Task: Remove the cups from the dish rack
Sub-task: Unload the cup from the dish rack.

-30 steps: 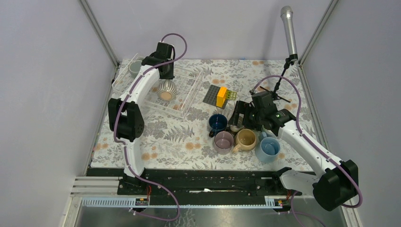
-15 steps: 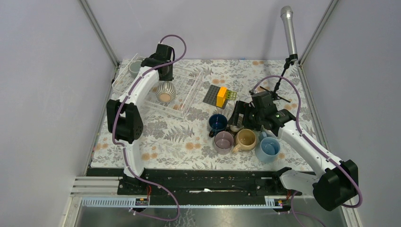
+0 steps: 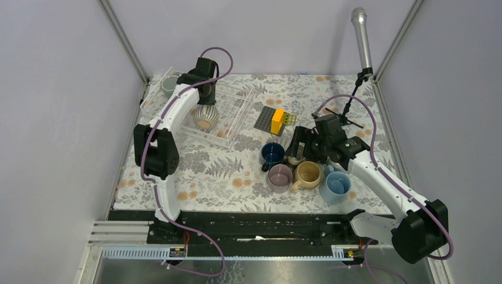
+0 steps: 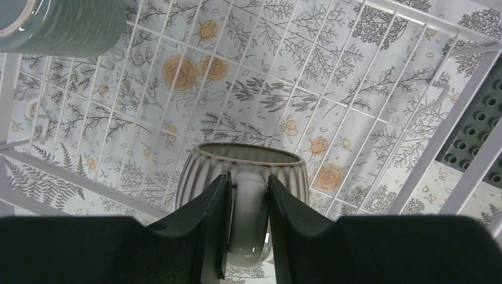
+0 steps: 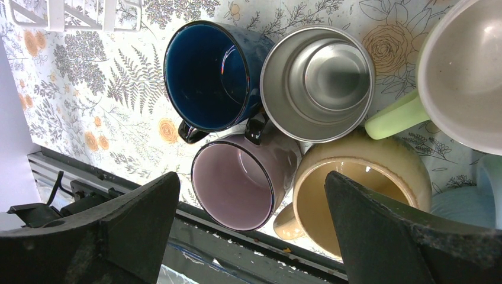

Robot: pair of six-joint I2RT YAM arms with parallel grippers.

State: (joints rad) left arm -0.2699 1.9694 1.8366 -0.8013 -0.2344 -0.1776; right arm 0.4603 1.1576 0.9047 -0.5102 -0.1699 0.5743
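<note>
A ribbed grey-white mug [image 3: 205, 116] lies on its side in the clear wire dish rack [image 3: 237, 115]. My left gripper [image 3: 207, 99] reaches down to it. In the left wrist view the fingers [image 4: 216, 207] flank the mug's handle [image 4: 248, 201] with only thin slits of gap, barely open. A grey mug [image 3: 170, 84] sits in the rack's far left corner. My right gripper [image 3: 299, 148] hovers wide open and empty over the unloaded cups: navy [image 5: 207, 74], steel [image 5: 318, 83], mauve [image 5: 240, 186], tan [image 5: 355, 195], a pale green-handled one [image 5: 467, 71] and light blue [image 3: 335, 185].
A dark grey studded plate [image 3: 264, 118] with a yellow block [image 3: 277, 120] and a green block [image 3: 289, 118] lies between the rack and the cups. A microphone on a stand [image 3: 360, 35] rises at the back right. Metal frame posts border the floral mat.
The left fingers have loosened slightly around the handle. The ribbed mug has shifted a little down and left in the rack. The right arm has not moved.
</note>
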